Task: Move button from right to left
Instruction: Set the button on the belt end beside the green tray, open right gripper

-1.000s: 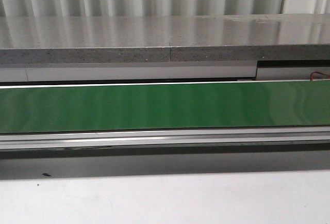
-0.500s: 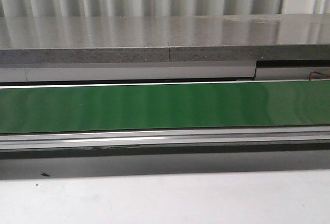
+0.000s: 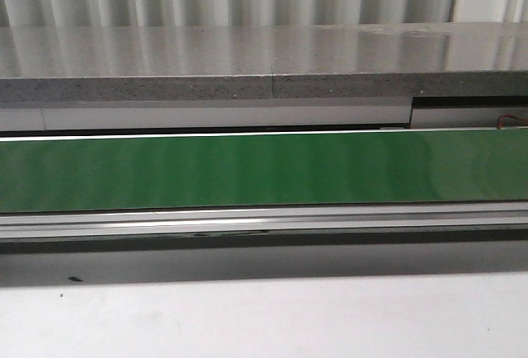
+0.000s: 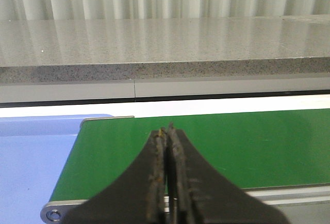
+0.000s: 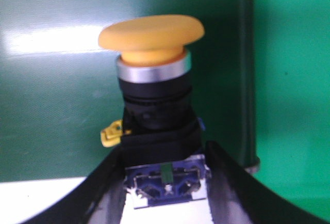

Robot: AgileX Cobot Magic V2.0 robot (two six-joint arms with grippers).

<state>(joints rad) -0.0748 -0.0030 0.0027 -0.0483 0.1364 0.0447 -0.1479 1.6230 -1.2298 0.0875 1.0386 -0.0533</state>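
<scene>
Now | right gripper point(image 5: 166, 182) clamps the yellow-headed, black-collared push-button point(image 5: 154, 100) by its blue-grey block over the green conveyor belt point(image 3: 264, 172) | left gripper point(image 4: 167, 177) closed, empty | we keep it level while carrying leftward.

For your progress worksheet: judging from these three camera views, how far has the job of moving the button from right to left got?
Done: the right gripper has the button, its fingers closed on the blue-grey base, yellow head pointing away.
In hand: it is held over the green belt; its place along the belt cannot be told.
Left: the delivery. The left gripper is shut and empty over the belt's end, and the front view shows no button.
</scene>
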